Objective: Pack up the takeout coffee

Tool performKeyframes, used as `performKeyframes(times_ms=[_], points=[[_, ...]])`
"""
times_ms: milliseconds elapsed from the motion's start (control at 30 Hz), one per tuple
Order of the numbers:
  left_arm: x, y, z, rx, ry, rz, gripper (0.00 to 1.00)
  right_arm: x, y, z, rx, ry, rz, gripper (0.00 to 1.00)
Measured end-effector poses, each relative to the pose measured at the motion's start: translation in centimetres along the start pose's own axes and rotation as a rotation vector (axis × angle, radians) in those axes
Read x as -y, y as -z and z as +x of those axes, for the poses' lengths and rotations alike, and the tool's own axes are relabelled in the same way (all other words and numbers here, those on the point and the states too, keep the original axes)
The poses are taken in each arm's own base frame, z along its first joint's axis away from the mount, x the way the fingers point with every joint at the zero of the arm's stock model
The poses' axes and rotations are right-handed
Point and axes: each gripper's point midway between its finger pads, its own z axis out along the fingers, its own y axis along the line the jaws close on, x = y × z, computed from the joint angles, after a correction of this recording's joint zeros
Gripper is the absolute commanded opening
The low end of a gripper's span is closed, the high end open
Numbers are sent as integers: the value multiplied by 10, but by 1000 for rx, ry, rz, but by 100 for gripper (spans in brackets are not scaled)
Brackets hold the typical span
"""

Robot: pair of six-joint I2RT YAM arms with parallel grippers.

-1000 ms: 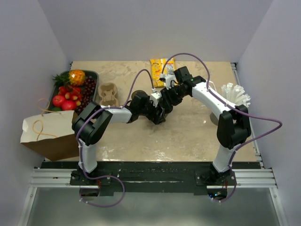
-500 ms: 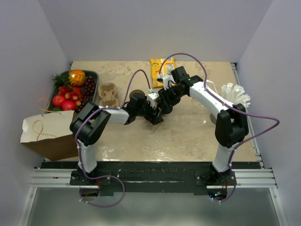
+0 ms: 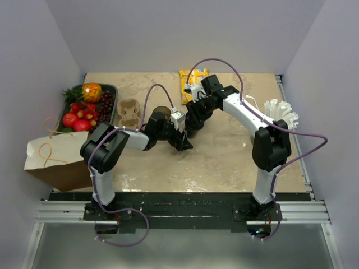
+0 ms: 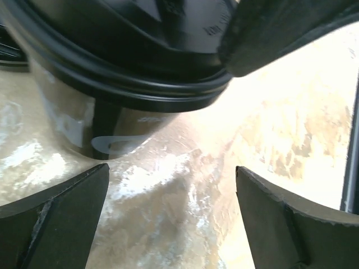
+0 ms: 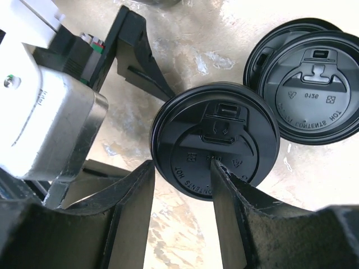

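We see plain lavender-grey walls [image 3: 185, 33] closing in the table [image 3: 224, 162] at the back and on both sides. Its top is beige and mottled like stone, and bright glare washes over it in the left wrist view. A black beam [image 3: 179, 196] and aluminium rails [image 3: 59, 212] run along the near edge, with grey floor [image 3: 185, 246] below.

The 2 arms [image 3: 134, 137] reach inward, nearly meeting: left gripper [image 4: 172, 174] has its jaws spread wide, while right gripper [image 5: 180, 174] has them half apart.

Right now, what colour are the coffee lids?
Black; the lids show best in the right wrist view.
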Motion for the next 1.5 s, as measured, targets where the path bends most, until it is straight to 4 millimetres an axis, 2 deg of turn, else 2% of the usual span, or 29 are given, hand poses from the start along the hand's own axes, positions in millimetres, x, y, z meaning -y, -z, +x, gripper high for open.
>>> performKeyframes(times_ms=[233, 400, 733, 1233, 1500], points=[[10, 4, 6, -8, 5, 50, 100, -8, -5, 2, -21, 69, 22, 49], [23, 14, 16, -23, 23, 81, 100, -14, -8, 2, -36, 130, 44, 48], [35, 37, 32, -53, 79, 92, 100, -10, -11, 4, -66, 243, 113, 48], [29, 60, 41, -58, 130, 45, 100, -12, -20, 1, -115, 397, 202, 47], [31, 64, 43, -67, 139, 41, 100, -9, -23, 1, -133, 425, 250, 47]])
